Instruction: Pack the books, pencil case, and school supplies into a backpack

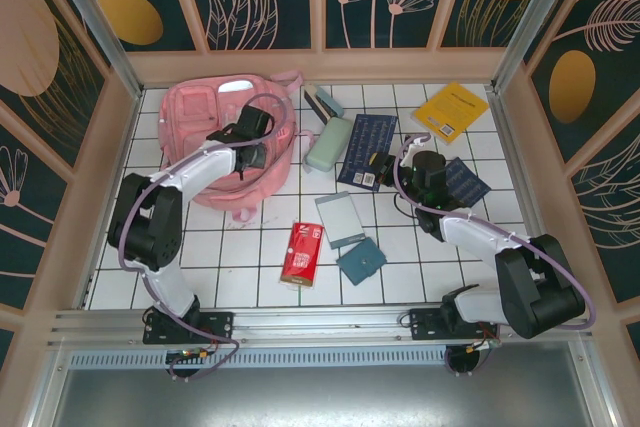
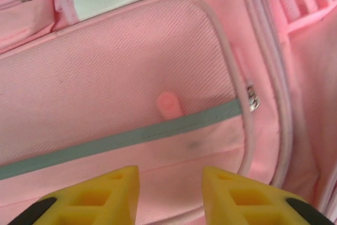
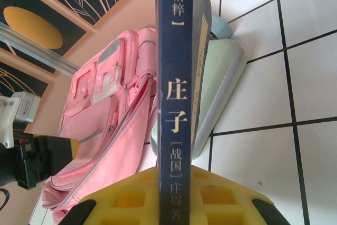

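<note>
The pink backpack (image 1: 212,117) lies at the far left corner of the tiled table (image 1: 230,272), front pockets up. The left arm bends over it, and the left gripper (image 2: 169,180) points down at the front pocket, its fingers apart with nothing between them. The right arm reaches towards the table's middle, where the right gripper (image 3: 176,175) is clamped on a navy book (image 3: 176,77) at its spine.

There are three books: that one, a second navy book (image 1: 468,184) beneath the right arm, and a yellow book (image 1: 451,110) near the far right corner. One mint pencil case (image 1: 328,144) lies just beside the backpack.

There are four supplies. The stapler (image 1: 322,100) is near the far edge. The silver pad (image 1: 340,219), red packet (image 1: 301,252) and teal square (image 1: 361,261) are towards the near edge.
</note>
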